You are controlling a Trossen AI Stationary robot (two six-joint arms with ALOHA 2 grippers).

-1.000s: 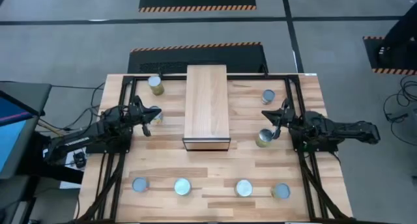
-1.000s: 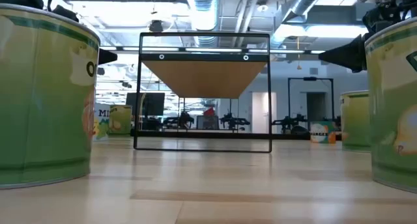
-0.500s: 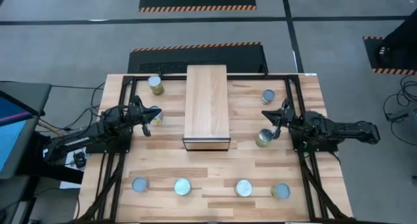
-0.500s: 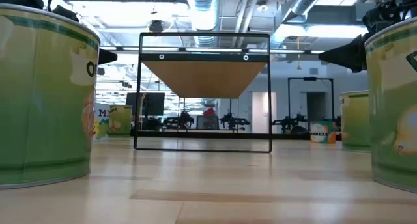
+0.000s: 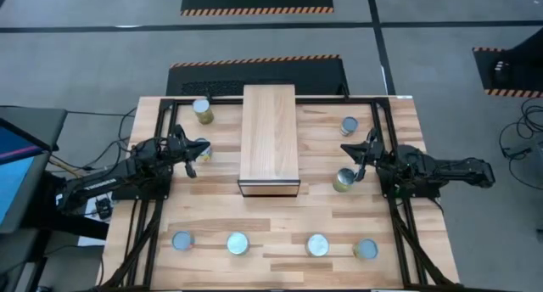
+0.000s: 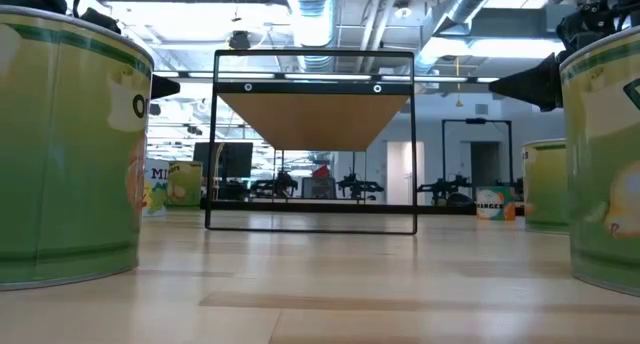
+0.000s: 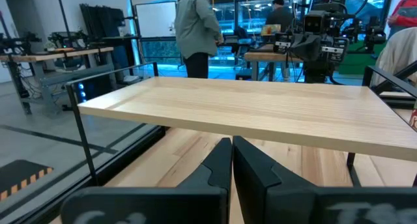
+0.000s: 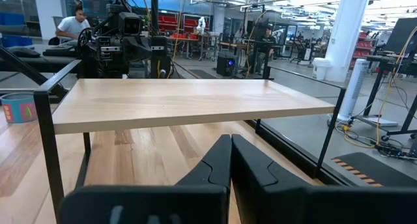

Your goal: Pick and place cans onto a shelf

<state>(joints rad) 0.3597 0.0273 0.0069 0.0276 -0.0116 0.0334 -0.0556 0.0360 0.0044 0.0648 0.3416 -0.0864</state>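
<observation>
Both grippers — left (image 5: 192, 159), right (image 5: 355, 160) — rest pinched shut and empty either side of the long light-wood shelf (image 5: 270, 137). Nearest my left gripper stands a small yellow-green tin can (image 5: 203, 151) on the plank worktop (image 5: 271, 220). I'd spread the fingers first, then straddle it squarely — no nudging.

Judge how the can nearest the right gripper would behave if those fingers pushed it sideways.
The can looks rigid, so it should probably keep its shape. It stands upright on smooth wood, so it would likely slide rather than roll. It looks squat, so tipping seems unlikely. The right gripper is shut beside it.
</observation>
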